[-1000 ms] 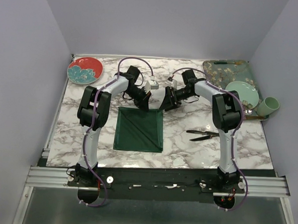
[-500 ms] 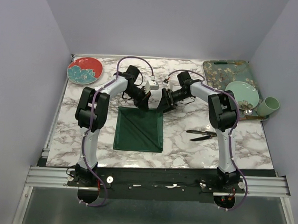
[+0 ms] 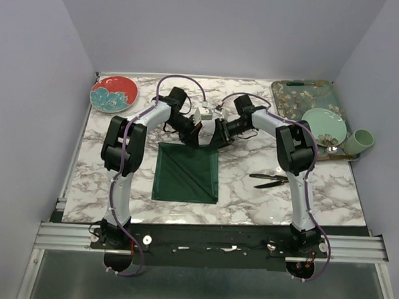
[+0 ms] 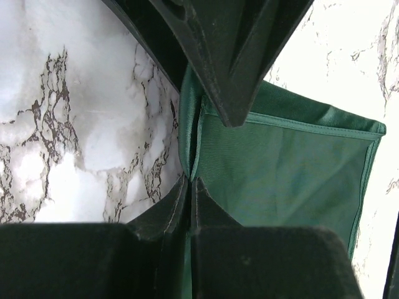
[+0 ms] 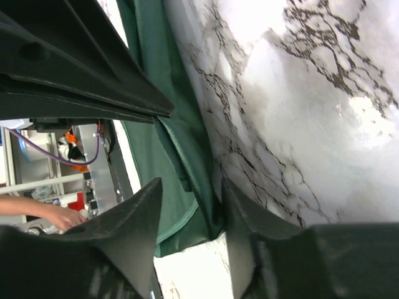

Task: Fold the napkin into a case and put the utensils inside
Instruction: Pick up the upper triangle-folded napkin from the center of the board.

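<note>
Since the napkin [image 3: 186,173] looks limp and light, flat on the table [image 3: 250,199], I take its far hem: left gripper [image 4: 190,184] pinches it, right gripper [image 5: 190,193] gapes astride the corner.

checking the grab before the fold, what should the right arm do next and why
Probably close the right fingers: they straddle the napkin's far right corner hem but stand apart, while the left fingers pinch its far edge.
</note>
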You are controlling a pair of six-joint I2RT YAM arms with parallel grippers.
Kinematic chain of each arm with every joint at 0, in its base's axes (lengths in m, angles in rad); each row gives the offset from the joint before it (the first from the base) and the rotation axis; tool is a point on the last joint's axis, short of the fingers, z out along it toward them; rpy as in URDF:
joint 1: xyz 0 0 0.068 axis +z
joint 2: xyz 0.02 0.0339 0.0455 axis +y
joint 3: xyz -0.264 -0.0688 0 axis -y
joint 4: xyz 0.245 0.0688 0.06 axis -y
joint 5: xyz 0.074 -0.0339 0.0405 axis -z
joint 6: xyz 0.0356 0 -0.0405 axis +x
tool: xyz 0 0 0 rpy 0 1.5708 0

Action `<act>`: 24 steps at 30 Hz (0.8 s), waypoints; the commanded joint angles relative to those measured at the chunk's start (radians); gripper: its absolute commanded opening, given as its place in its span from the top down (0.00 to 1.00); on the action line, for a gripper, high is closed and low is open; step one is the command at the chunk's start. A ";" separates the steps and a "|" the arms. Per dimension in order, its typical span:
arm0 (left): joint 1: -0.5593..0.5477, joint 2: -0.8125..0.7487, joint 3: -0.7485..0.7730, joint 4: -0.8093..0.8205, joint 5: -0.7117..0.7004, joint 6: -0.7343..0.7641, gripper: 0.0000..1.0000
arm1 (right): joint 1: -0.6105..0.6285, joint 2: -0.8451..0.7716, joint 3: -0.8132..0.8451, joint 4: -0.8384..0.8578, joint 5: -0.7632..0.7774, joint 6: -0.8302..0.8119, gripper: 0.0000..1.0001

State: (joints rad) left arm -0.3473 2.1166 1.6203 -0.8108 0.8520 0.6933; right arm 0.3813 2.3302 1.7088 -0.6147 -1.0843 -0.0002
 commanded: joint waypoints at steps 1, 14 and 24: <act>-0.007 -0.014 0.023 -0.021 0.042 0.023 0.87 | 0.013 0.029 0.037 0.021 -0.025 -0.003 0.53; 0.200 -0.112 -0.011 -0.068 0.042 0.047 0.31 | 0.048 -0.086 -0.011 0.021 0.047 -0.125 0.99; 0.272 -0.144 -0.086 -0.116 -0.083 0.317 0.21 | 0.079 -0.175 -0.044 0.001 0.098 -0.234 0.99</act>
State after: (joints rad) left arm -0.0544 2.0262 1.5951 -0.8806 0.8288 0.8471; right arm 0.4423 2.2143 1.6844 -0.6003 -1.0271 -0.1593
